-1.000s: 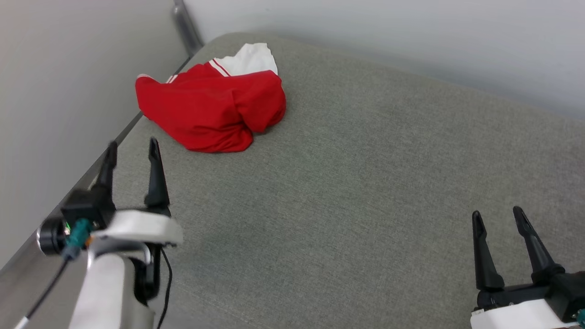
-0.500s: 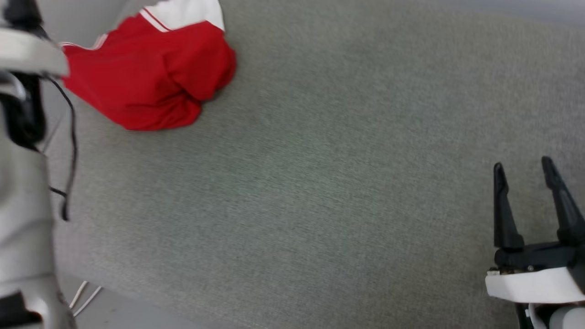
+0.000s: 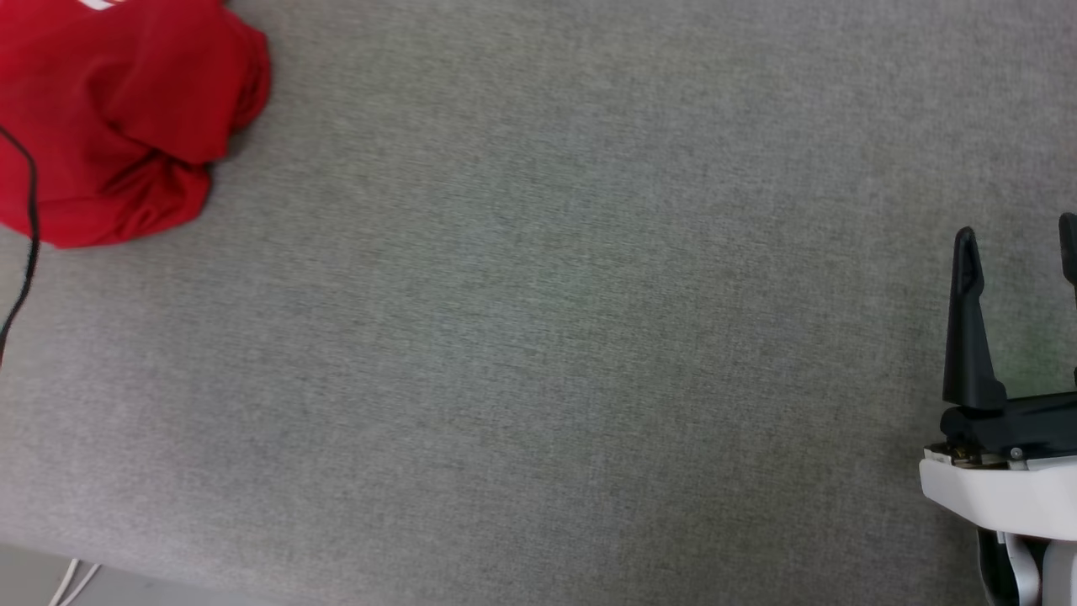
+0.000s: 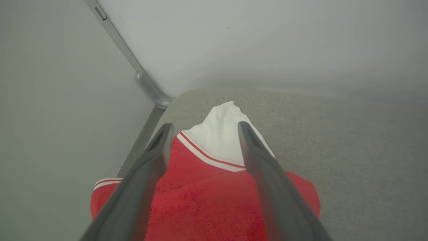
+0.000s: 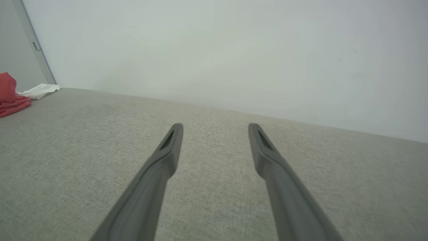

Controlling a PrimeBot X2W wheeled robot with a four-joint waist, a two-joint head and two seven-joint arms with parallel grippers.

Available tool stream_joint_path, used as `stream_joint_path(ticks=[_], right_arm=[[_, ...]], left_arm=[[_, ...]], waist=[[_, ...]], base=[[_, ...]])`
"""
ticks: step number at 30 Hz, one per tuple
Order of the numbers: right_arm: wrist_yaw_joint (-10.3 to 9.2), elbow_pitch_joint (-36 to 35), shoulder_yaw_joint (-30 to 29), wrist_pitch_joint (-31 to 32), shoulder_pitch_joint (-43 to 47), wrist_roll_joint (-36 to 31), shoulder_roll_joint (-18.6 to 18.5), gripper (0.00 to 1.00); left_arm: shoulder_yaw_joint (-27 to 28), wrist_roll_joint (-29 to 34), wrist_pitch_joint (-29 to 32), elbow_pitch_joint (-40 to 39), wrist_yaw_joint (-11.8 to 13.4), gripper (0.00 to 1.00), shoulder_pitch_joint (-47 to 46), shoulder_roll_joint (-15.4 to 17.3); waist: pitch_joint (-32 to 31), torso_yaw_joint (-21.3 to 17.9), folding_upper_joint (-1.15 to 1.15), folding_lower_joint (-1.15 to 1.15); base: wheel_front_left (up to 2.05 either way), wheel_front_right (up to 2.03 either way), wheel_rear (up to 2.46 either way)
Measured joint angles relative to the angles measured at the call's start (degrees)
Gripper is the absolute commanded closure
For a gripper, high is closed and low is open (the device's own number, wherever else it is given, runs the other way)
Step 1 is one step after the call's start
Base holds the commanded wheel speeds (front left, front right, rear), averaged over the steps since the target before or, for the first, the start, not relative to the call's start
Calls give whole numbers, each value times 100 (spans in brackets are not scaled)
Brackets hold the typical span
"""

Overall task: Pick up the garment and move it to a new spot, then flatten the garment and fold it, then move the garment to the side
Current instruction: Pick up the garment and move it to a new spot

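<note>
Grey fabric surface (image 3: 589, 337); garment (image 4: 207, 201) bunched close ahead of left end effector (image 4: 204, 124), spread wide; right end effector (image 5: 215, 125) wide, well apart.

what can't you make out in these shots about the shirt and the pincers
- Head view: red shirt cut off by the top and left edges.
- Left wrist view: fingers of the left pincer cover strips of the shirt; the bottom edge cuts the rest. Contact unclear.
- Head view: outer finger of the right pincer cut by the right edge.

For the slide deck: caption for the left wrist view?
Open fingers of left gripper framing crumpled red shirt on grey cushion.
</note>
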Motion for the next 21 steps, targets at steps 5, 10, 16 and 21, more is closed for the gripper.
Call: stream_joint_path(ticks=[5,10,16,21], right_arm=[[0,-92,-1,-1,-41,-55,0,0],[0,-204,-10,0,-119,-157,-1,0],[0,-230,21,-1,-233,-191,0,0],[0,-164,101,0,-249,-178,0,0]], left_arm=[[-762,-1207,1321,-147,1,0,144,428],[-1322,-2158,2397,-247,1,0,456,856],[-1862,-2421,2670,-345,1,0,591,1106],[-2293,-2624,2485,-276,1,100,492,1187]], waist=[[261,-141,0,0],[561,-252,0,0],[793,-344,0,-1],[804,-370,0,-1]], base=[[0,0,0],[0,0,0],[0,0,0],[0,0,0]])
